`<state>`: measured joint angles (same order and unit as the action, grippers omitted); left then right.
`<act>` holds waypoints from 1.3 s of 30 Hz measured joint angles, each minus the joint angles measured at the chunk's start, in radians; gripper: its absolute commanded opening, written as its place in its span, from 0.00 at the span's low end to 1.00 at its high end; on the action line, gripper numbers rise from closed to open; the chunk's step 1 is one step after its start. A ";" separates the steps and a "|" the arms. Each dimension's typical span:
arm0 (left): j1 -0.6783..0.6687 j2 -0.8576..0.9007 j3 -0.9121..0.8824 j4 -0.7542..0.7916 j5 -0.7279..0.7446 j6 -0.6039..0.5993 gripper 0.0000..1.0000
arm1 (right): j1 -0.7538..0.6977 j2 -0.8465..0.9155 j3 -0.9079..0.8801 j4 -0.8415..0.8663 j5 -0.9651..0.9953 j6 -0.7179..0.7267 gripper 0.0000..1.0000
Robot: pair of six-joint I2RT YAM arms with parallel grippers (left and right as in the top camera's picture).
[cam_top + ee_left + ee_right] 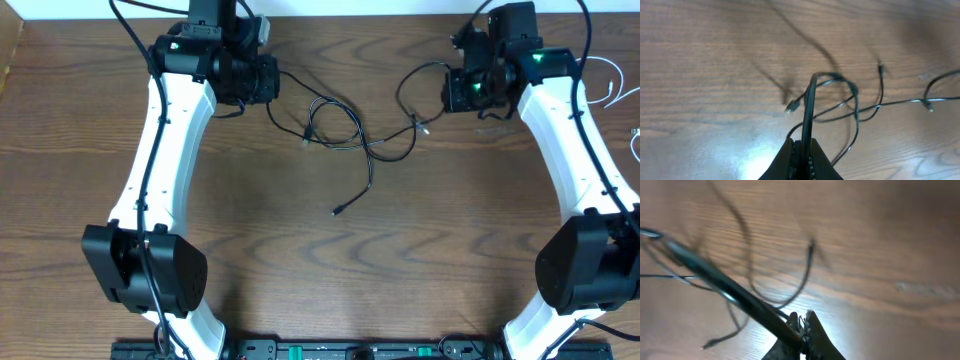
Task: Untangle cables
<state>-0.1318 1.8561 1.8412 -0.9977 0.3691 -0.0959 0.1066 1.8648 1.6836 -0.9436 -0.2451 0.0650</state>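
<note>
Wooden table [320, 260], seen from above and from both wrists. Black cables [345, 135] hang above it in a loose tangle between the two arms, with one plug end [338, 210] trailing toward the table's middle. Left gripper [801, 146]: clenched on a strand of the cables. Right gripper [801, 322]: likewise clenched on a strand, which curves slack from its tips.

Thin black cables [345, 135] looped, tangled mid-table; lifted by both grippers.
</note>
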 measured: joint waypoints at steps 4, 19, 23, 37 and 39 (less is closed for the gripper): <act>0.000 0.000 0.000 -0.034 -0.092 0.000 0.08 | -0.010 0.000 0.000 -0.047 0.150 0.088 0.01; -0.001 0.000 0.000 -0.031 -0.408 -0.032 0.08 | -0.383 -0.007 -0.149 -0.042 0.409 0.286 0.01; -0.001 0.000 0.000 -0.011 -0.384 -0.035 0.08 | -0.437 -0.008 -0.261 0.014 0.326 0.278 0.01; -0.001 -0.005 0.000 0.181 0.168 0.124 0.07 | -0.306 -0.008 -0.280 0.205 -0.362 -0.158 0.96; -0.001 -0.014 0.000 0.205 0.243 0.126 0.08 | -0.250 -0.008 -0.279 0.269 -0.417 -0.186 0.99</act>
<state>-0.1326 1.8420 1.8408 -0.7925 0.6121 0.0299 -0.1436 1.8572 1.4044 -0.6746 -0.6621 -0.1211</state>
